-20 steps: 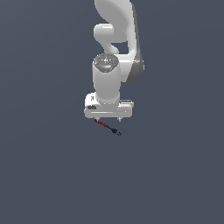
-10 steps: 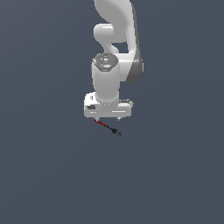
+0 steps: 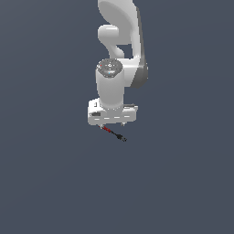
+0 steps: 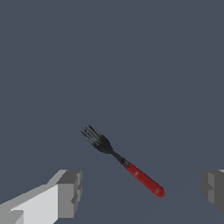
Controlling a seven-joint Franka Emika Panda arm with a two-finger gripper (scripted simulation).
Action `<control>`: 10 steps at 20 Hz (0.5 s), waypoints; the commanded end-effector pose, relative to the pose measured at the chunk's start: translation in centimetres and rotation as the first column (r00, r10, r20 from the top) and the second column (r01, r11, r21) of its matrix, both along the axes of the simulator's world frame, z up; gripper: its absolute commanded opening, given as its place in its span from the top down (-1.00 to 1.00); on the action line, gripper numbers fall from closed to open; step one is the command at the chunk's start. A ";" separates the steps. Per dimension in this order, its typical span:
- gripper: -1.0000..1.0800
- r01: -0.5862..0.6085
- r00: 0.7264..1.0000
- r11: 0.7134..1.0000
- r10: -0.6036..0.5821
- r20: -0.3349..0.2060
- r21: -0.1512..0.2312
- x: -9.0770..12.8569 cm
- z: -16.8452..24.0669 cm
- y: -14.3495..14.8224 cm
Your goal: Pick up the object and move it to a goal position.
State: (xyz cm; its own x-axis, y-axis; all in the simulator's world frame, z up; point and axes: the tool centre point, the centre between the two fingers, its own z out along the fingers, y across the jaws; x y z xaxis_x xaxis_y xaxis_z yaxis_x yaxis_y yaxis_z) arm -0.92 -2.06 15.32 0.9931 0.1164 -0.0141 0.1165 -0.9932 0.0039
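Lying flat on a smooth, matte slate-grey surface (image 4: 131, 65), the object (image 4: 124, 162) is a small fork: a glossy red rounded handle and a black neck ending in thin black tines. Seen from the wrist, tines point toward 10 o'clock, handle toward 4 o'clock. The white, blocky gripper (image 4: 142, 188) has grey fingertips (image 4: 70, 192) spread wide, holding nothing; the handle end lies between them. From the exterior view, the fork (image 3: 114, 134) sits just below the gripper (image 3: 112, 123)

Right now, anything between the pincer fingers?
Wrist view: the fork's red handle lies in the gap between the open pincer's fingers, touching neither; otherwise bare floor.
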 end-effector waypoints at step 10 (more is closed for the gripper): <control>-0.92 -0.255 0.967 0.967 0.255 0.000 -0.003 -1.3 -3.1 -0.6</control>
State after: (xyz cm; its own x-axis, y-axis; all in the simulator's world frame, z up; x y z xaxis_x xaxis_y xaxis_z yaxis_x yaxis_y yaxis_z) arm -1.97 -2.57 12.66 0.9450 0.3269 -0.0149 0.3270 -0.9450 0.0070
